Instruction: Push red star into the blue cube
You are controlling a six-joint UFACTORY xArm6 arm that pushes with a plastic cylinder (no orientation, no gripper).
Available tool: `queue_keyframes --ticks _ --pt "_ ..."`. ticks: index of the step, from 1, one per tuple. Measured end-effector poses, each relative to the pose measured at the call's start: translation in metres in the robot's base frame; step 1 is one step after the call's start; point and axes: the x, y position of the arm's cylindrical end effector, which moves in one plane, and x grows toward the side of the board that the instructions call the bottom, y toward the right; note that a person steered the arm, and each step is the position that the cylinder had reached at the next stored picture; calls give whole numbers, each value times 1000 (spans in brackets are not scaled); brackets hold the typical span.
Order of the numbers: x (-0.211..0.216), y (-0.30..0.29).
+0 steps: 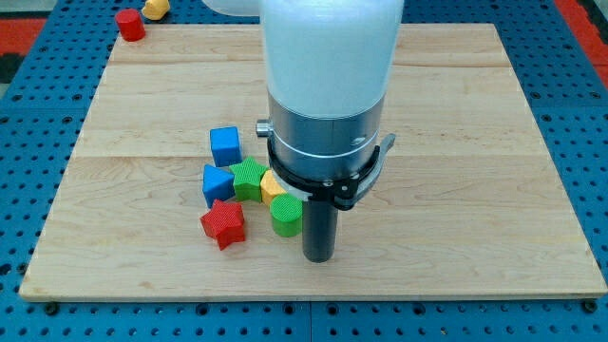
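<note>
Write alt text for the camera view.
My tip rests right of a green cylinder in a block cluster on the wooden board; the red star sits below the blue cube.

We find no legible text, labels, brands, numbers or signs in the camera view. The wooden board (456,114) carries no markings. The coloured blocks likewise show no readable characters.

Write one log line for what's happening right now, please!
my tip: right of red star, beside green cylinder | blue cube: above cluster, apart | star untouched
</note>
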Motion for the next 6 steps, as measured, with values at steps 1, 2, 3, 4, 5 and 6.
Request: queue_keyframes --ticks 1,2,3,4,5,6 --pt "0 -3" --pt "0 -9" --pt "0 -18" --pt "15 -67" --pt "3 -107" --pt "-29 -104"
